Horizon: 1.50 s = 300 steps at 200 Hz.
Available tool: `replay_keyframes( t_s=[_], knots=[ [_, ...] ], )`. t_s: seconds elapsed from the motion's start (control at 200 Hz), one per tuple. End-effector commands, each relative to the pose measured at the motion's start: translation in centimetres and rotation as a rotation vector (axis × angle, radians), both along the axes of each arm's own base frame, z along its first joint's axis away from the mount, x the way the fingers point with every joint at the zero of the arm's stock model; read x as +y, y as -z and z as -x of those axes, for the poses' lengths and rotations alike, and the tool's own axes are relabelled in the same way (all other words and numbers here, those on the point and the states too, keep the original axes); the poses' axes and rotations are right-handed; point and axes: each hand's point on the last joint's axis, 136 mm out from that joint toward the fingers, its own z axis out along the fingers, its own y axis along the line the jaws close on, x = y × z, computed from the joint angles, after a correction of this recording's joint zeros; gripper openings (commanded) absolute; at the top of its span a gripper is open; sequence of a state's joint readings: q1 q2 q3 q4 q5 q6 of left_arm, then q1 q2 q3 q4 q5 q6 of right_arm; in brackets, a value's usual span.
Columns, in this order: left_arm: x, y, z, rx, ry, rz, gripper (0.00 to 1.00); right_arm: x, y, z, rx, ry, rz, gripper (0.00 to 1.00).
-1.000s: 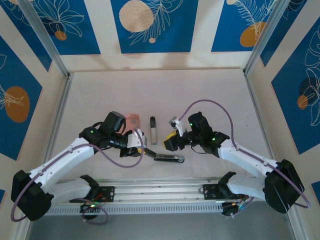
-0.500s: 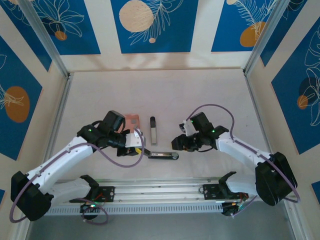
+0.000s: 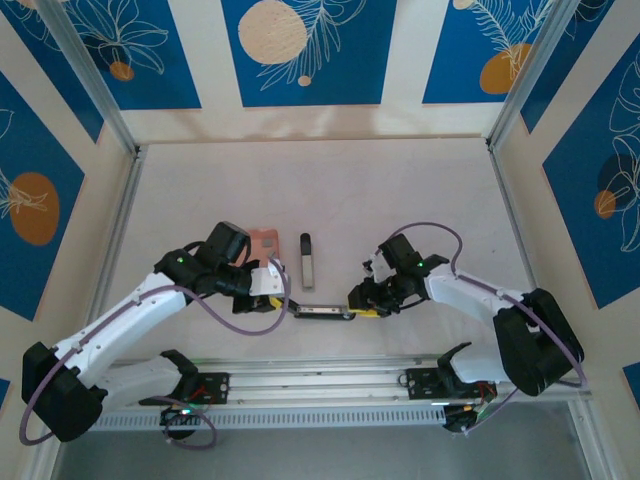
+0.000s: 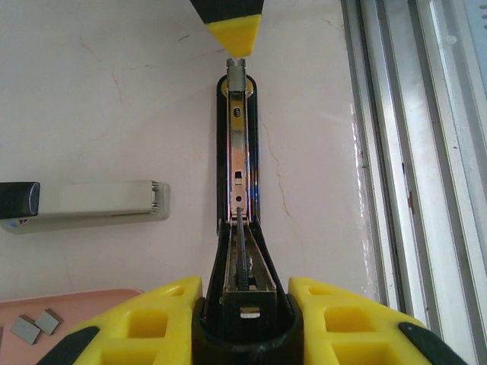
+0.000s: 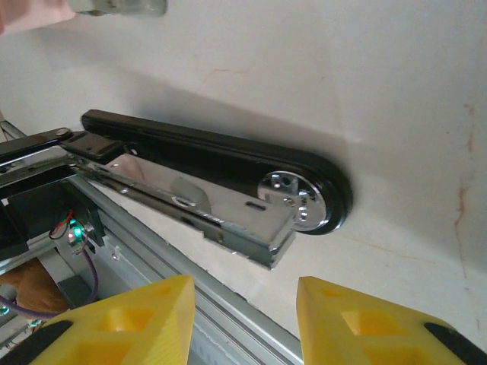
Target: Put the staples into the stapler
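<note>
Your left pincer [image 4: 245,295] is clenched on the stapler [image 4: 240,144] by its swung-back top cover, bottom centre of the frame. Your right pincer [image 5: 243,287] stands released at its tip; the staples [image 4: 25,329] lie lower left.

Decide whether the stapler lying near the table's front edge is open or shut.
Open. On the stapler, the black arm and shiny rail splay apart from the hinge pin.
</note>
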<state>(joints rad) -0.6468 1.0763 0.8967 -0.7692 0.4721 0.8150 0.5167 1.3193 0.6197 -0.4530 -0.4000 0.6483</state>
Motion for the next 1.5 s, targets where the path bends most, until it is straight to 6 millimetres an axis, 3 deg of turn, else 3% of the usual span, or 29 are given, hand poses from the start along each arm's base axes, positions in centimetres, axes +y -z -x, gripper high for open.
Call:
replay_keyframes(
  t_s=[0.0,0.615,0.82,1.005,1.185,1.361,1.496],
  knots=[
    [-0.8,-1.7,0.0,-0.038,0.038,0.043,0.17,0.3,0.5,0.2,0.044,0.011,-0.016,0.38],
    [-1.0,-1.8,-0.2,-0.029,0.027,0.046,0.17,0.6,3.0,0.2,0.082,0.015,0.021,0.29],
    [-2.1,-2.1,-0.6,-0.018,0.005,0.045,0.16,1.1,3.8,0.7,0.085,-0.008,0.042,0.25],
    [-4.7,-3.1,-0.8,-0.035,0.018,0.075,0.15,1.9,4.0,0.9,0.08,-0.021,0.033,0.24],
    [-9.0,-4.0,-1.2,-0.043,0.041,0.131,0.12,3.1,3.7,0.7,0.059,-0.039,0.009,0.23],
    [-13.4,-2.6,-1.3,-0.007,0.052,0.168,0.08,4.0,3.6,0.5,0.048,-0.05,-0.028,0.23],
    [-15.5,-0.6,-1.8,0.019,0.025,0.139,0.07,4.4,3.3,0.4,0.028,-0.069,-0.055,0.22]
  ],
)
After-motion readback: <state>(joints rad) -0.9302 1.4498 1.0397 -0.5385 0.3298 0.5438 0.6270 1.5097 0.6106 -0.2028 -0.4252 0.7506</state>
